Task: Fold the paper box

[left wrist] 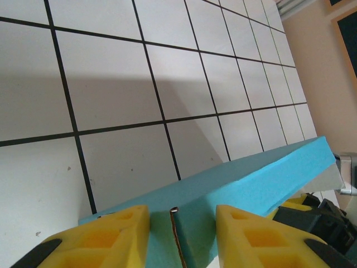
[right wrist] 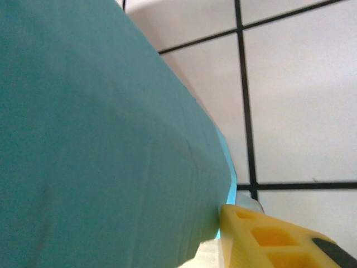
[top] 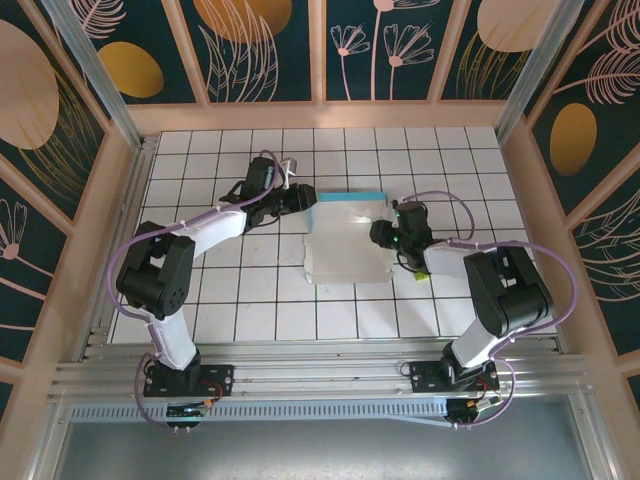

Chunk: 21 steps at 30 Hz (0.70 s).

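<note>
Paper box (top: pixel 345 250): lies on the middle of the tiled table (top: pixel 220 290), between the two grippers, white face up, with its near part flat on the tiles.
Arm bases: bolted to the aluminium rail (top: pixel 320 375) at the near edge, left and right of the box.
Right gripper (top: pixel 384 232): at the box's right edge, towards its far half. Its jaws are apart.
Right wrist view: one yellow finger (right wrist: pixel 262 234) sits low in the corner, touching the edge of a light blue card face (right wrist: pixel 83 139) that leans across the tiles.
Left gripper (top: pixel 305 202): at the box's far-left corner, reaching in from the left.
Left wrist view: the gripper's (left wrist: pixel 182 215) yellow fingers (left wrist: pixel 111 229) stand apart. A thin card edge runs up the gap between them and touches neither pad.
Far wall of the box (left wrist: pixel 251 178): a light blue strip, raised along the far edge and slanting across the tiles beyond the fingers.
Back wall (top: pixel 270 50): dark panels with a leaf pattern, in pale wooden frames.
</note>
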{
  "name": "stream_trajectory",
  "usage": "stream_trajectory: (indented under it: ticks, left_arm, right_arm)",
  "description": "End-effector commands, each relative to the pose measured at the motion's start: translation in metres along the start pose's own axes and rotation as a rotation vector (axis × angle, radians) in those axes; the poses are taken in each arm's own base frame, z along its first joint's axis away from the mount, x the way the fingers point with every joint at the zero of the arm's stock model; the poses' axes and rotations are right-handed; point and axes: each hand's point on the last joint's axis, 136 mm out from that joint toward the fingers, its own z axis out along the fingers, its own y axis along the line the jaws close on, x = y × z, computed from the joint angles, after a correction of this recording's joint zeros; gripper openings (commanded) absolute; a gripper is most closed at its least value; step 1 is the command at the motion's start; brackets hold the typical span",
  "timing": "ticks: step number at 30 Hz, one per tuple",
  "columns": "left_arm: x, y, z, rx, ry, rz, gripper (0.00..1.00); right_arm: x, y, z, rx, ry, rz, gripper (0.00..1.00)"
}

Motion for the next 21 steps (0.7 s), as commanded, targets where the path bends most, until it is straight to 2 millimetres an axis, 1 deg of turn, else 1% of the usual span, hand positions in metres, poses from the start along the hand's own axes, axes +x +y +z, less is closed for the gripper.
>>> stream_trajectory:
  ticks: [1, 6, 11, 14, 16, 18, 19, 21]
  left_arm:
    - [0.017, 0.001, 0.005, -0.013, 0.058, -0.003, 0.35]
    - [0.017, 0.001, 0.006, -0.011, 0.059, -0.003, 0.35]
    - [0.017, 0.001, 0.006, -0.011, 0.059, -0.003, 0.35]
    - [0.017, 0.001, 0.006, -0.011, 0.059, -0.003, 0.35]
    - [0.016, 0.0, 0.006, -0.009, 0.059, -0.002, 0.35]
    - [0.017, 0.0, 0.007, -0.009, 0.06, -0.001, 0.35]
    - [0.017, 0.0, 0.007, -0.009, 0.06, -0.001, 0.35]
    - [0.016, -0.001, 0.006, -0.007, 0.058, 0.0, 0.35]
  right_arm:
    - [-0.007, -0.001, -0.015, 0.028, -0.043, -0.006, 0.43]
    - [-0.011, 0.003, -0.023, 0.012, -0.057, -0.018, 0.5]
    - [-0.026, 0.01, -0.041, -0.008, -0.104, -0.033, 0.62]
    - [-0.039, 0.029, -0.06, -0.091, -0.156, -0.135, 0.7]
    - [-0.051, 0.037, -0.076, -0.125, -0.213, -0.229, 0.77]
    - [-0.065, 0.039, -0.092, -0.144, -0.265, -0.295, 0.81]
    - [-0.073, 0.039, -0.099, -0.153, -0.295, -0.327, 0.81]
    - [-0.088, 0.032, -0.108, -0.143, -0.343, -0.381, 0.8]
